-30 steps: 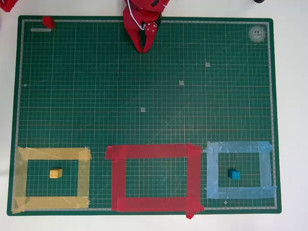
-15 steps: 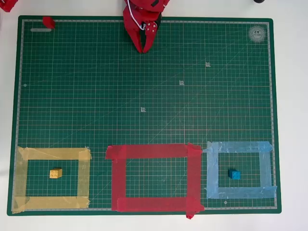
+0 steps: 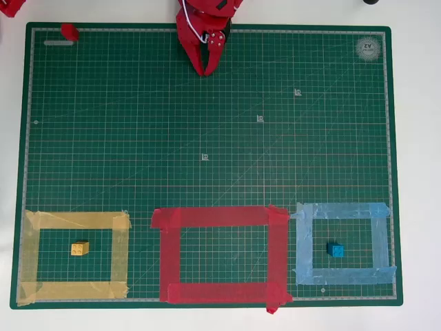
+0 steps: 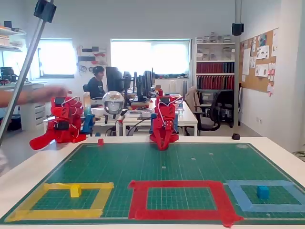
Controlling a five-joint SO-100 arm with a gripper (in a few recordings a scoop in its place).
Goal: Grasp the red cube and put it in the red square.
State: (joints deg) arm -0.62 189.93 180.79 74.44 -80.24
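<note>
Pincer point(image 3: 204, 69) sits at the top edge of the green cutting mat point(image 3: 207, 138) in the overhead view, red fingers pointing down toward the mat's middle, tips pressed together, nothing between them. In the fixed view the pincer point(image 4: 162, 146) hangs low at the far edge of the mat, tips close to or on the surface; cannot tell which.

Red cube point(image 3: 69, 32) lies well to the left of the pincer in the overhead view, on the mat's top-left corner border, well apart from everything else. In the fixed view the red cube point(image 4: 100, 141) sits at the far left corner of the mat, upright.

Red square point(image 3: 219, 216) is at the mat's bottom edge, centre, straight across the mat from the pincer; bare mat inside it. Tape corners rough, one tail sticking past the bottom-right corner over the mat's edge.

Yellow tape frame point(image 3: 76, 221) is left of the red square with a yellow cube point(image 3: 80, 248) inside, near its middle. Light-blue tape frame point(image 3: 341, 210) is just right of the red square, almost touching it, with a blue cube point(image 3: 335, 250) inside.

Mat lies on a white tabletop point(image 3: 417, 172).
</note>
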